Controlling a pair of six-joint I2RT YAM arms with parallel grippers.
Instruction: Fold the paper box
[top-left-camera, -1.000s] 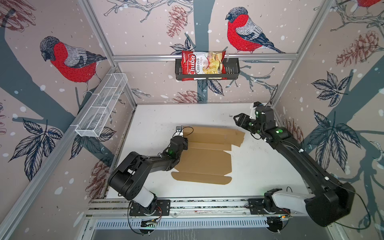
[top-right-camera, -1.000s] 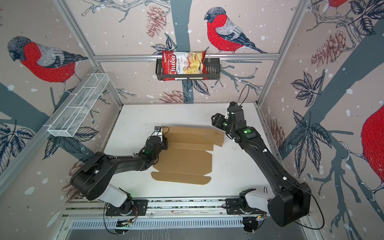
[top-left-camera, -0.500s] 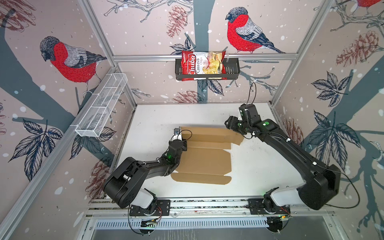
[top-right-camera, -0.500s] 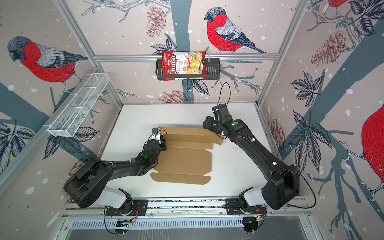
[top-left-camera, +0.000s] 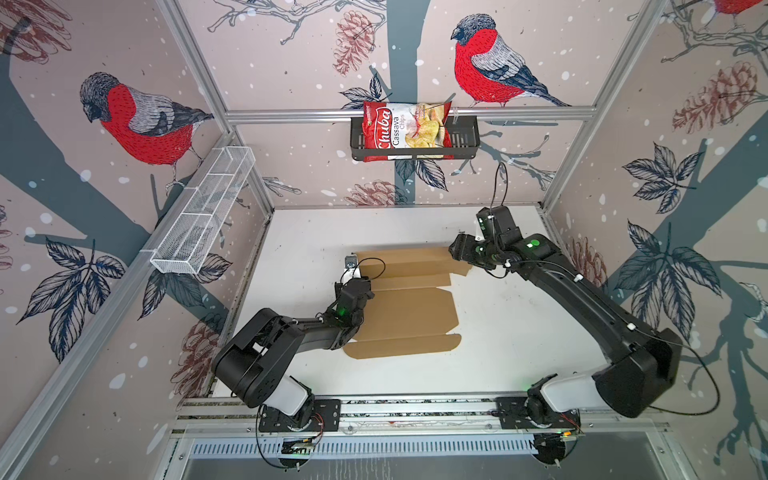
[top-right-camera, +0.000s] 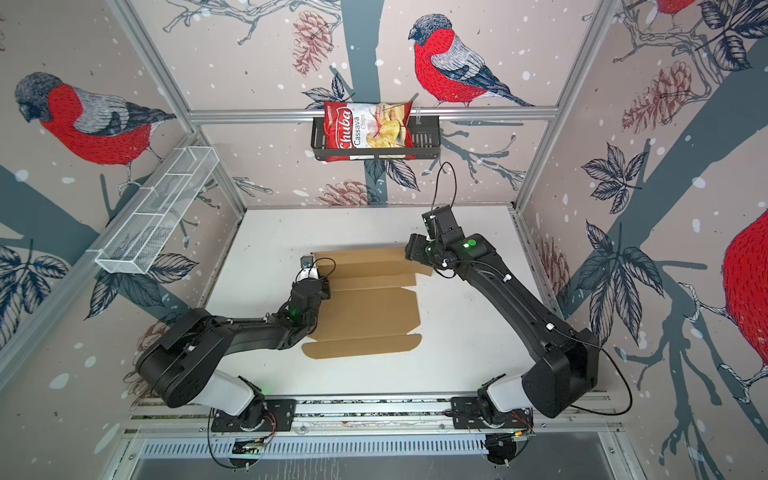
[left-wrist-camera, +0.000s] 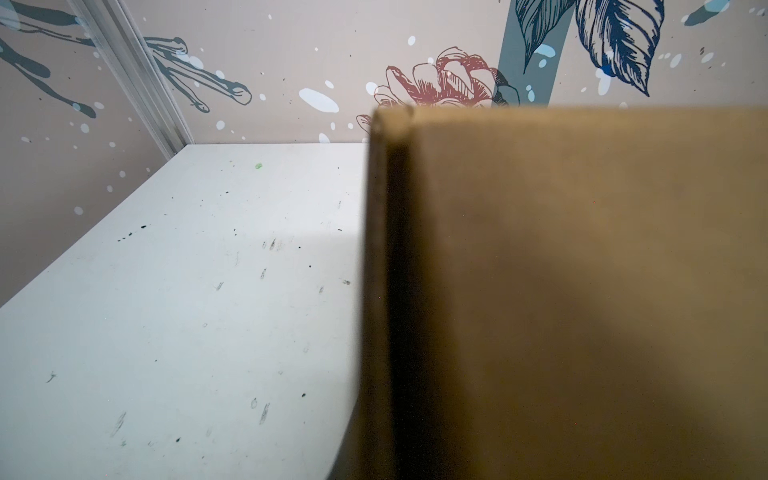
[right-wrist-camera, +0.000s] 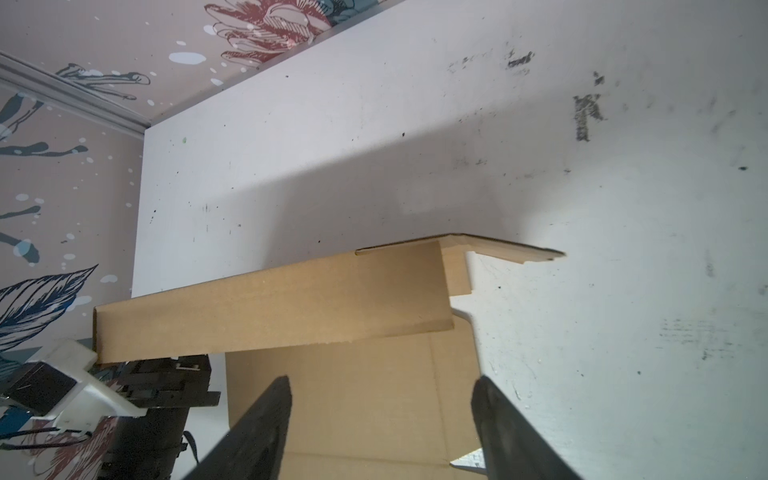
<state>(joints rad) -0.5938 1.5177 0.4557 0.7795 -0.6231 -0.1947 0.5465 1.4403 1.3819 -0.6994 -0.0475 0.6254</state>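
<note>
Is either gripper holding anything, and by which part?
Left gripper appears to pinch the brown cardboard sheet at its left edge; right gripper is open, empty.

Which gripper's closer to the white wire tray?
Left. Left gripper is at the left edge of the paper box, toward the wire tray; right gripper is across it, at the far right corner.

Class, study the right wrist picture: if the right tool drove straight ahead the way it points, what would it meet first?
Probably the paper box: its raised back flap stands across the path of the open right tool, though depth is hard to judge.
</note>
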